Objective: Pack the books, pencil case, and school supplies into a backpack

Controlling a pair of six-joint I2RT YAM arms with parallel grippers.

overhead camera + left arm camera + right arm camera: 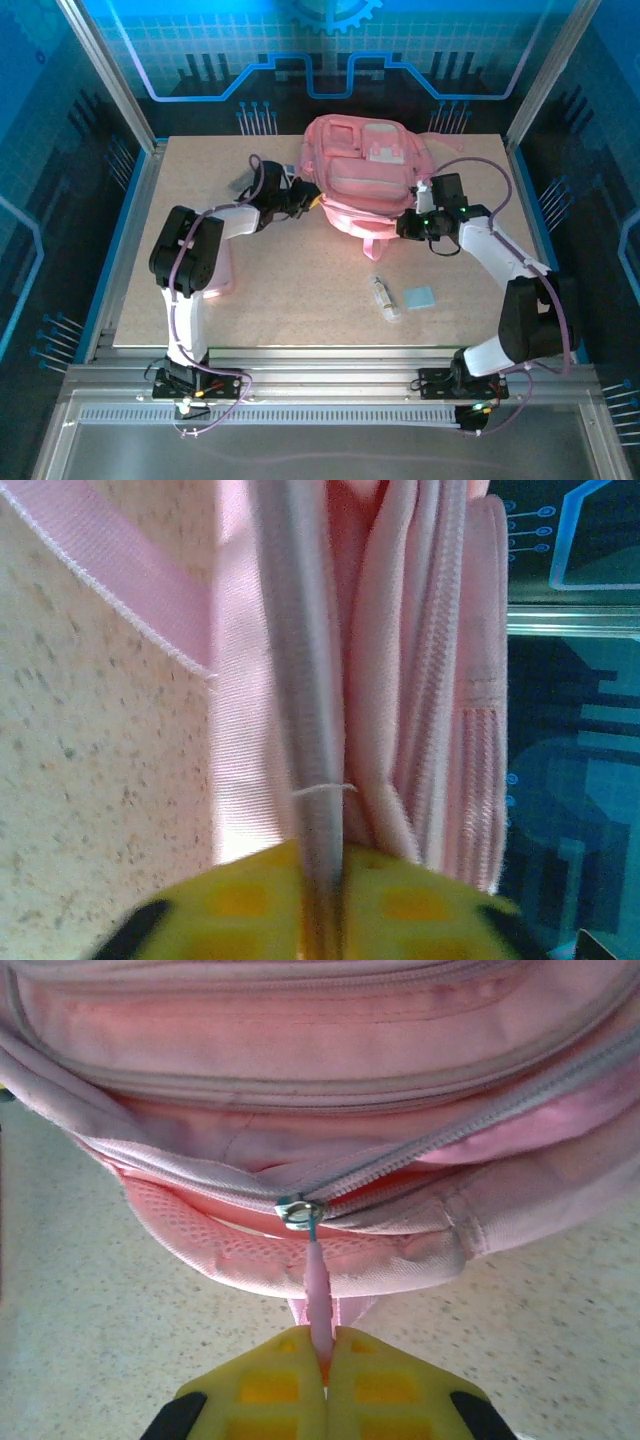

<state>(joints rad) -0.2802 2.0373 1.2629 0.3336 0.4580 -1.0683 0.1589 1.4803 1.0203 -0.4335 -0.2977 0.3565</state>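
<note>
Bench: pale speckled board table point(300, 310) inside a blue-lit framed enclosure.

Backpack point(365, 165) lies at the far middle of the table with both arms reaching to its near edge. Whitish tube point(383, 297) and light-blue pad point(420, 297) lie loose on the board, near each other and well apart from the bag. A pale-pink pouch, which we take for the pencil case point(225, 280), lies beside the left arm.

Step in hand, as we judge it: opening the main zip; nothing is packed yet.

Right gripper point(327, 1360): yellow pads closed flat together on the thin pink zip pull point(317, 1290), which hangs from the metal slider point(300, 1212). Right of the slider the seam gapes on a red-pink interior, one row of teeth running up and away; to its left the teeth run closed.

Left gripper point(322, 880): pads stand close on either side of a grey zip tape point(300, 680). We cannot tell whether they pinch it.

Next move calls for drawing the pull along the closed run while the fabric is held taut.

Materials: soft ribbed pink webbing, woven cloth that folds easily, and a curved track. We expect bunching if the cloth goes slack.
</note>
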